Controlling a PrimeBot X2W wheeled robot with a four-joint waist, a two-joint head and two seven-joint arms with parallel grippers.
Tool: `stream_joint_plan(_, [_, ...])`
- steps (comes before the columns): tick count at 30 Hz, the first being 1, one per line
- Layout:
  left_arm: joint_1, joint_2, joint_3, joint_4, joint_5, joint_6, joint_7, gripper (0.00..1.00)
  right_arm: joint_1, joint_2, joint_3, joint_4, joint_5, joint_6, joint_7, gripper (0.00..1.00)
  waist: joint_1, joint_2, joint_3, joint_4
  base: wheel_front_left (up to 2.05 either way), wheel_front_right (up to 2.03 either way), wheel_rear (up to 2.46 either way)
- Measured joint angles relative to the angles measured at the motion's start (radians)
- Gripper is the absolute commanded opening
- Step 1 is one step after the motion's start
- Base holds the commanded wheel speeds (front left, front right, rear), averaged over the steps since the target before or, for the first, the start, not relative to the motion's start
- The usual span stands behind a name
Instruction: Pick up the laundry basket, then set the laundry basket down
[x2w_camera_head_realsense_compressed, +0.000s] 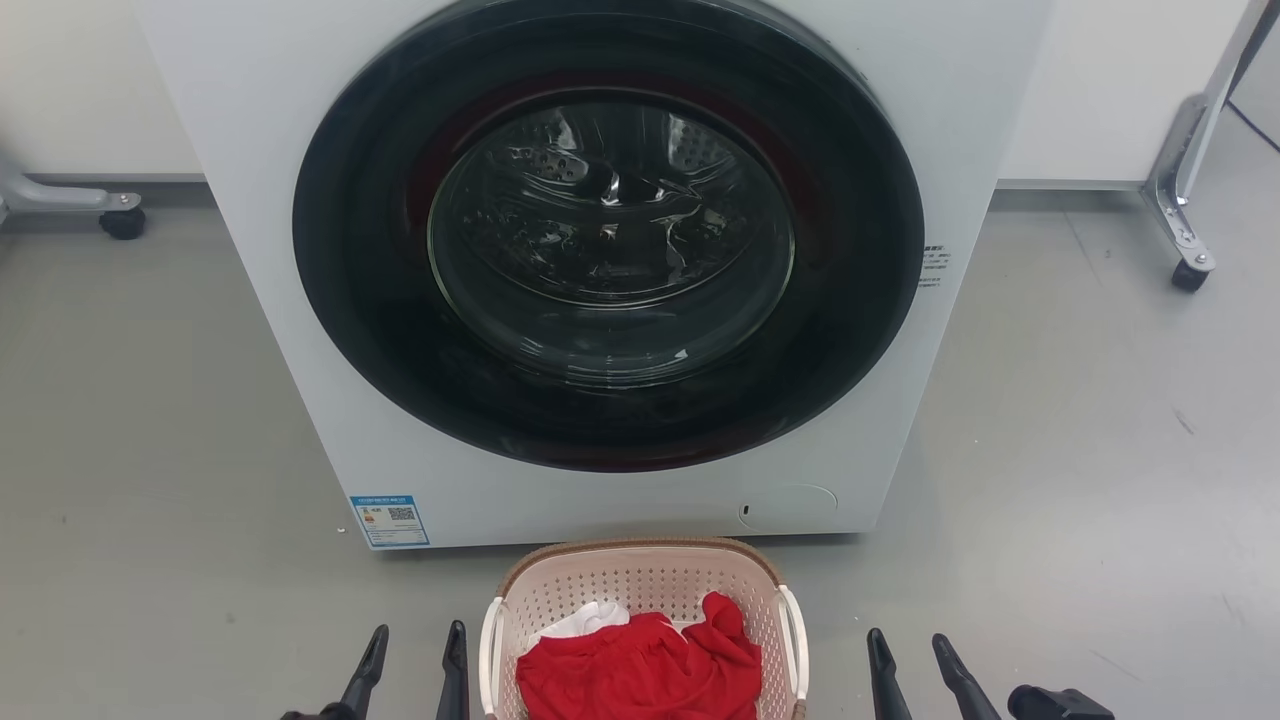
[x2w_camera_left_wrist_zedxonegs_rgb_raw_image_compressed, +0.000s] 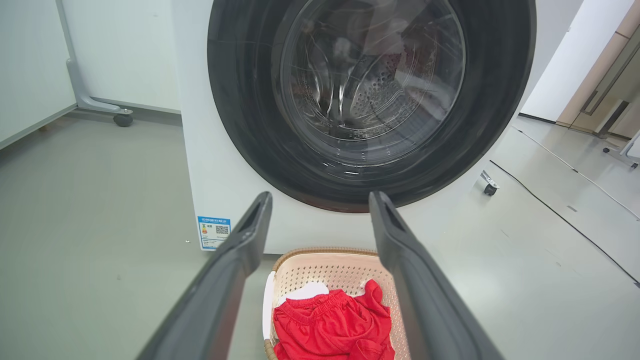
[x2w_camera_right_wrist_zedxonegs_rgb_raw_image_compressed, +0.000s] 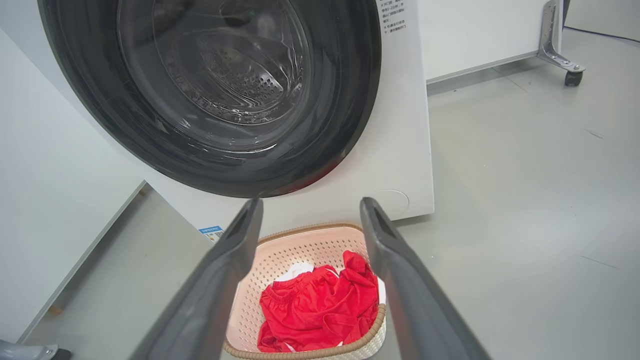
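1. Grey floor (x2w_camera_head_realsense_compressed: 1080, 450), smooth and faintly scuffed, running under everything.
2. White front-loading washer (x2w_camera_head_realsense_compressed: 260, 250), standing on that floor straight ahead in the head view.
3. Round dark door (x2w_camera_head_realsense_compressed: 360, 300) on the washer's front, closed, with a clear window at its middle; through the glass, a perforated steel drum (x2w_camera_head_realsense_compressed: 610, 210).
4. Laundry basket (x2w_camera_head_realsense_compressed: 640, 585) — pale pink-beige, perforated, brown woven-look rim — upright on the floor just in front of the washer's base, below the door and between the two grippers. White left handle (x2w_camera_head_realsense_compressed: 490, 650) and white right handle (x2w_camera_head_realsense_compressed: 797, 640) on its sides.
5. Red garment (x2w_camera_head_realsense_compressed: 640, 670), crumpled inside the basket, covering most of its bottom.
6. Left gripper (x2w_camera_head_realsense_compressed: 417, 640), at the lower left of the head view, fingers pointing toward the washer, jaws spread with nothing between them; inner finger just beside the left handle, contact impossible to judge.
7. Right gripper (x2w_camera_head_realsense_compressed: 908, 645), at the lower right, jaws likewise spread and holding nothing; set a little apart from the right handle.
8. White cloth (x2w_camera_head_realsense_compressed: 590, 618), peeking out from under the red garment at the basket's far left.
9. Blue-edged label (x2w_camera_head_realsense_compressed: 390, 520), stuck low on the washer's front near its left corner; near the opposite corner, a round flap (x2w_camera_head_realsense_compressed: 795, 505).
10. Small black left caster (x2w_camera_head_realsense_compressed: 122, 222) and right caster (x2w_camera_head_realsense_compressed: 1190, 270), each under a metal frame leg, well off to either side of the washer.
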Motion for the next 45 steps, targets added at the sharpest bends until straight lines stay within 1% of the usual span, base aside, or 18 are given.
stream_joint_plan(9, [0.016,0.001,-0.023,-0.003,0.115,0.018,-0.032,1.0,0.004,0.0,0.042,-0.007,-0.117,-0.023,-0.032,1.0,0.0,0.0,-0.003,0.0,0.0,0.0,0.0])
stream_joint_plan(11, [0.017,0.001,-0.025,-0.003,0.136,0.025,-0.04,1.0,0.004,0.0,0.051,-0.01,-0.143,-0.023,-0.04,1.0,0.0,0.0,-0.003,0.0,0.0,0.0,0.0])
stream_joint_plan(16, [0.017,0.001,-0.028,-0.006,0.193,0.034,-0.058,1.0,0.008,0.0,0.058,-0.019,-0.201,-0.039,-0.058,1.0,0.0,0.0,-0.003,0.0,0.0,0.0,0.0])
stream_joint_plan(29, [0.021,-0.005,-0.015,0.003,0.185,0.033,-0.058,1.0,0.021,0.001,0.025,-0.021,-0.201,-0.04,-0.058,1.0,0.0,0.0,0.002,-0.002,0.0,0.0,0.0])
stream_joint_plan(45, [0.021,-0.013,-0.001,0.018,0.182,0.025,-0.058,1.0,0.021,0.002,0.02,-0.021,-0.202,-0.04,-0.058,1.0,0.0,0.0,0.007,-0.002,0.0,0.0,0.0])
